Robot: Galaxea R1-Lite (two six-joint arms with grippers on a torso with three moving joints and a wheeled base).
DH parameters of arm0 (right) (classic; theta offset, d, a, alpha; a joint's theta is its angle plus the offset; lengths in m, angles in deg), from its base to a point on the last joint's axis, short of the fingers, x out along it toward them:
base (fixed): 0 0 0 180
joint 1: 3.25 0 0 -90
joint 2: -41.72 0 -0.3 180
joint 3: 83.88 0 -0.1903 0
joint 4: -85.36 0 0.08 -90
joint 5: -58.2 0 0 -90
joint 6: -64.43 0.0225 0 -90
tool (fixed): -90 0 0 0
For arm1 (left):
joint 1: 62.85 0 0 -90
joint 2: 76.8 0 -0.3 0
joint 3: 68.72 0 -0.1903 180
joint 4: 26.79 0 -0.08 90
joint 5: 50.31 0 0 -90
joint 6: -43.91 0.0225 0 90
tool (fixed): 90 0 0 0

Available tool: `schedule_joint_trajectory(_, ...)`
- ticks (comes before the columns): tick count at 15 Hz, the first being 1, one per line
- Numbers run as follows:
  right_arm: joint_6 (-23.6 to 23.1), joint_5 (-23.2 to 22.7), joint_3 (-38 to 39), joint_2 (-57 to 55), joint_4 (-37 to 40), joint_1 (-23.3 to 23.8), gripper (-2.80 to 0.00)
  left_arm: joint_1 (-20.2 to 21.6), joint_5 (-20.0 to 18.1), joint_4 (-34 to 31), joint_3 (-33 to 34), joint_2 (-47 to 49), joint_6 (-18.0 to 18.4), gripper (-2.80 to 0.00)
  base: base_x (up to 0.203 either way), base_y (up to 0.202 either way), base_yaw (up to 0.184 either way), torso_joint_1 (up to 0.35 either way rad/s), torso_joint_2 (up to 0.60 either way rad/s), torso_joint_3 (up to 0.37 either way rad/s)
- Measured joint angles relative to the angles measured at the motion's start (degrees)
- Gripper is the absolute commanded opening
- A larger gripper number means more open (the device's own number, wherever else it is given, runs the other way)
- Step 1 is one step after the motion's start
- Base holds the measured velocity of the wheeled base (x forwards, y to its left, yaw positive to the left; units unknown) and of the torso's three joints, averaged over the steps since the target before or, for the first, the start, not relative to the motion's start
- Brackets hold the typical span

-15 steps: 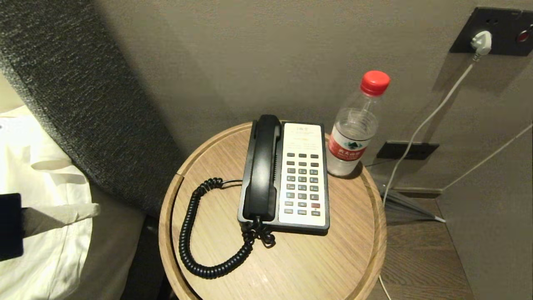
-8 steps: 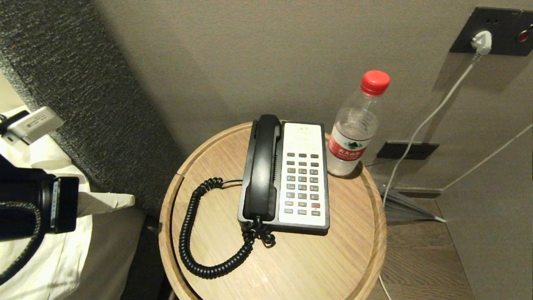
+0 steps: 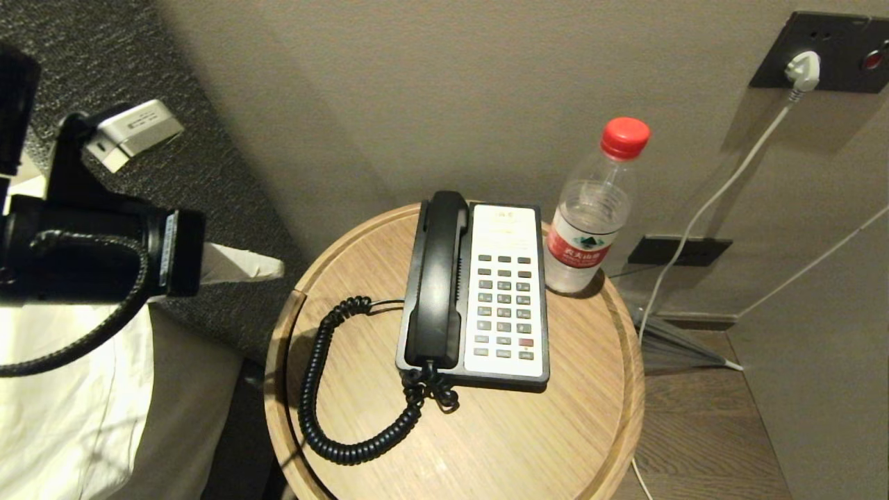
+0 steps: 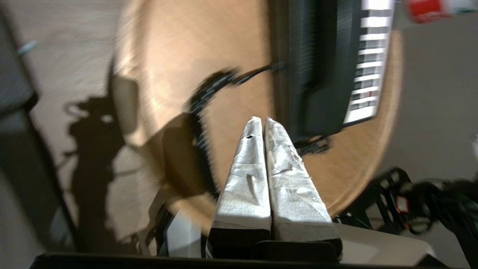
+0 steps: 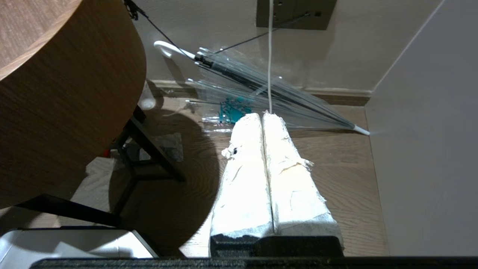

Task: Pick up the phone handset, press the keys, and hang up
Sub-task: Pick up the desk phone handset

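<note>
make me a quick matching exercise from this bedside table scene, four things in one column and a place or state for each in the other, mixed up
Things:
1. phone handset
2. water bottle
3. left gripper
4. umbrella

Places or states:
A. lying on the floor by the wall
B. shut, holding nothing
C. resting in the cradle, left of the keypad
D. standing just right of the phone base

Pairs: 1-C, 2-D, 3-B, 4-A

I am looking at a black phone handset and black coiled cord beside a white keypad face with grey keys, on a tan wood-grain round table. My left gripper is showing white-wrapped fingers, while a red-capped clear bottle is wearing a red label.
</note>
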Motion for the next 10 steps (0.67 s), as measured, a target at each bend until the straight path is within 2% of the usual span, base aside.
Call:
schedule_joint_trajectory(1,0.02,0.0,0.0,0.0,0.02,0.0,-2.8,-1.62,0.04,-0.22,-1.77,1.39,0.24,-0.42,0.0,0.0,0.0,0.0,0.0,0.0)
schedule_joint_trajectory(2,0.03,-0.02,0.0,0.0,-0.01,-0.02,-2.8,-3.2,0.06,-0.26,-3.07,2.56,0.38,0.0,0.0,0.0,0.0,0.0,0.0,0.0)
schedule_joint_trajectory(7,0.02,0.0,0.0,0.0,0.02,0.0,-2.8,-10.02,0.55,-0.83,-9.04,7.27,0.3,0.0,0.0,0.0,0.0,0.0,0.0,0.0)
schedule_joint_trajectory(10,-0.02,-0.02,0.0,0.0,-0.01,-0.02,-2.8,-13.59,4.1,-0.7,-10.98,9.52,0.42,0.0,0.0,0.0,0.0,0.0,0.0,0.0)
